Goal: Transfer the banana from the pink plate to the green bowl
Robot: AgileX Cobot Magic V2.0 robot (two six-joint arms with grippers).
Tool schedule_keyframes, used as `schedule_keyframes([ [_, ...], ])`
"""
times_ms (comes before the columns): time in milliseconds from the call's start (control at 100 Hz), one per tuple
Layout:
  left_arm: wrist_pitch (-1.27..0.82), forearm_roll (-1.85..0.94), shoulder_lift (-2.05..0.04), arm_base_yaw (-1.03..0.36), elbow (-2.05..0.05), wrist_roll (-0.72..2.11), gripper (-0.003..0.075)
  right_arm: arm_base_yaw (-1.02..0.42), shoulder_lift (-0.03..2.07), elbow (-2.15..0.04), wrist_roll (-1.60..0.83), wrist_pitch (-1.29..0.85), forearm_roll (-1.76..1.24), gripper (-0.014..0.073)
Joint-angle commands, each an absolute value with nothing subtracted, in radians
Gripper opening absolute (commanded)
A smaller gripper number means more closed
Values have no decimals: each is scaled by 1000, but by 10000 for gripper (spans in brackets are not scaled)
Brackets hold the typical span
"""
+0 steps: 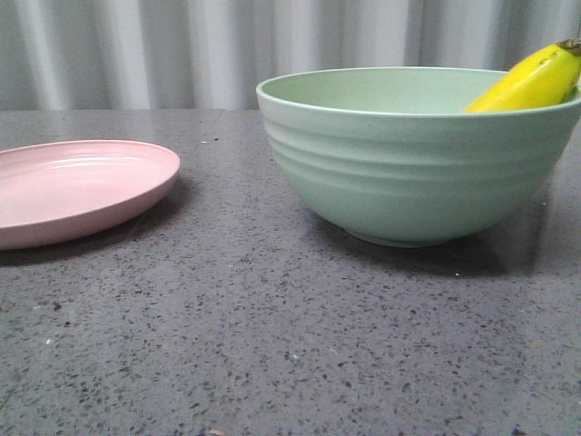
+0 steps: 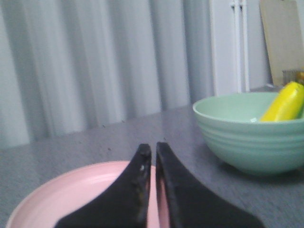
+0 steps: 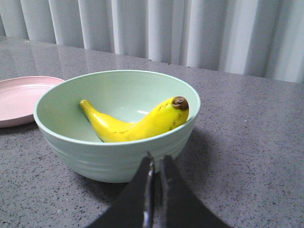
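Observation:
The banana (image 3: 137,124) lies inside the green bowl (image 3: 114,156), one end leaning on the rim. In the front view the banana (image 1: 536,80) sticks up over the bowl's (image 1: 408,173) right rim. The pink plate (image 1: 77,186) sits empty at the left. It also shows in the left wrist view (image 2: 71,194) and the right wrist view (image 3: 19,97). My left gripper (image 2: 153,148) is shut and empty above the plate; the bowl (image 2: 247,137) and banana (image 2: 285,102) are beyond it. My right gripper (image 3: 156,159) is shut and empty just outside the bowl's near wall. Neither gripper shows in the front view.
The dark speckled tabletop (image 1: 272,345) runs under both dishes, with a gap of bare surface between plate and bowl. A pale pleated curtain (image 1: 182,54) hangs behind the table. A white frame and a tan board (image 2: 280,42) stand at the back in the left wrist view.

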State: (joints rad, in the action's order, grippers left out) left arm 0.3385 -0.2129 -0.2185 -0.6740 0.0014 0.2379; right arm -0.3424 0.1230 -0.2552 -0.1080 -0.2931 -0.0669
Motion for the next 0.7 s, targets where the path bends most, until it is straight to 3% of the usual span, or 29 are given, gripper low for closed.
schedule_keyframes([
  [0, 403, -143, -203, -596, 9, 136, -20, -341, 131, -283, -120, -219, -60, -64],
  [270, 153, -52, -77, -311, 9, 101, -20, -341, 131, -283, -120, -219, -60, -64],
  [450, -122, -61, -5, -192, 11, 101, -20, -341, 131, -283, -120, -219, -60, -64],
  [690, -259, -61, 34, -85, 11, 101, -20, -341, 131, -283, -120, -219, -60, -64],
])
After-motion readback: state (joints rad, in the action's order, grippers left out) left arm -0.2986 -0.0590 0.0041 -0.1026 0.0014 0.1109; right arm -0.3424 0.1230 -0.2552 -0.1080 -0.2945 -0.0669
